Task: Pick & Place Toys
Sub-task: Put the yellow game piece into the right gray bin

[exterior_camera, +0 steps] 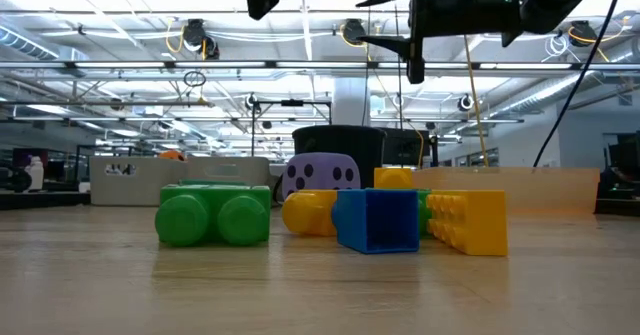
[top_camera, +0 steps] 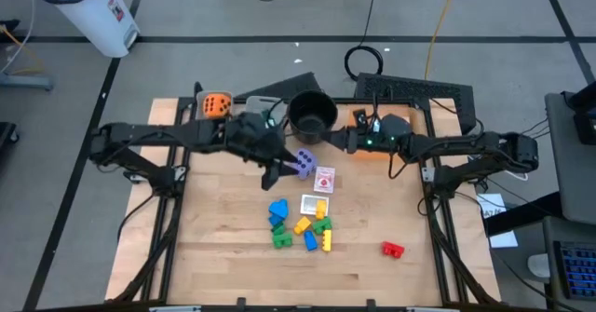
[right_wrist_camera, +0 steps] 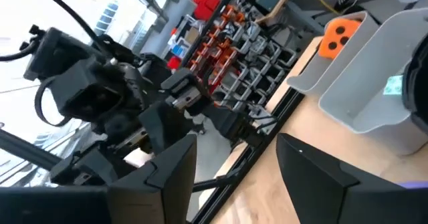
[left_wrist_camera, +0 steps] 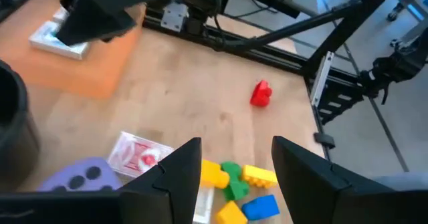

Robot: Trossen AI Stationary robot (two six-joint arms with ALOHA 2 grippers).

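Purple die [top_camera: 304,161] beside two cards [top_camera: 324,180]; mixed blocks [top_camera: 300,225] clustered mid-table; red block [top_camera: 392,249] right; orange die [top_camera: 216,105] far left.

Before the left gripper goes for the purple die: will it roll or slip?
The purple die looks cube-shaped with rounded corners and sits flat, so it probably slides or tips rather than rolls. It's big; the left gripper may need wider jaws. Its smooth faces could slip.
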